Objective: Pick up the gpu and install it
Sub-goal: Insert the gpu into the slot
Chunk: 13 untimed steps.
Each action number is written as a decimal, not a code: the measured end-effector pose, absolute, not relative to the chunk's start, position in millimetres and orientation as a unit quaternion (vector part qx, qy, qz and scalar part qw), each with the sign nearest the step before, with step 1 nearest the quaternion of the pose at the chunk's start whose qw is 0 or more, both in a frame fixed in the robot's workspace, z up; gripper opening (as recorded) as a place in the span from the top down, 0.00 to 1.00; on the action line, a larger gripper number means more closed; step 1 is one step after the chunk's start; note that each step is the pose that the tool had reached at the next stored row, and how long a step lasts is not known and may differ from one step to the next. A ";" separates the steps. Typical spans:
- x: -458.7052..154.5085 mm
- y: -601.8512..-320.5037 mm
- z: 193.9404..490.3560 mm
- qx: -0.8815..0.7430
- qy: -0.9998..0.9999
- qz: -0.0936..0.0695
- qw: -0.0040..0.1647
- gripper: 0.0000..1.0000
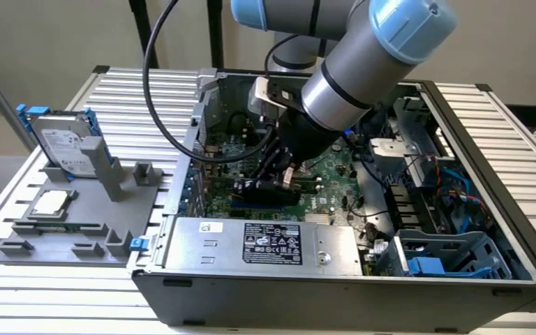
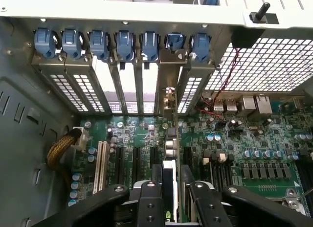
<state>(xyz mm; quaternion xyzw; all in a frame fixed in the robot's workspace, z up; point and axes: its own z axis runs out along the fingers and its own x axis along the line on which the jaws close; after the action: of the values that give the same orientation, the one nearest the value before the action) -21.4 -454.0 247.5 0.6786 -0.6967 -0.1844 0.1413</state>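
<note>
The gpu (image 2: 169, 180) appears edge-on in the wrist view. It stands upright over the black expansion slots (image 2: 137, 163) of the green motherboard (image 2: 254, 153). Its silver bracket end (image 2: 169, 97) reaches toward the rear slot openings. My gripper (image 2: 173, 207) is shut on it, one black finger (image 2: 146, 205) on each side of the card. In the exterior view the gripper (image 1: 282, 178) is low inside the open computer case (image 1: 491, 139), and the gpu (image 1: 260, 187) is a dark block just above the motherboard (image 1: 329, 174).
A row of blue retention clips (image 2: 98, 43) runs along the case's rear slot covers. The power supply (image 1: 268, 244) lies along the case's near side, with a blue drive cage (image 1: 445, 255) beside it. Outside, at the exterior view's left, a grey fixture (image 1: 109, 230) holds a hard drive (image 1: 63, 143).
</note>
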 end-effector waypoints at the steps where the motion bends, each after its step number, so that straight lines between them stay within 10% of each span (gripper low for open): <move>1: -21.5 -454.0 247.3 0.678 -0.697 -0.184 0.142 1.00; 13: -21.4 -452.9 243.7 0.678 -0.698 -0.182 0.145 1.00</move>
<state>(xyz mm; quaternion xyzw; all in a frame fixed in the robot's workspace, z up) -21.4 -452.9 243.7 0.6778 -0.6975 -0.1816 0.1452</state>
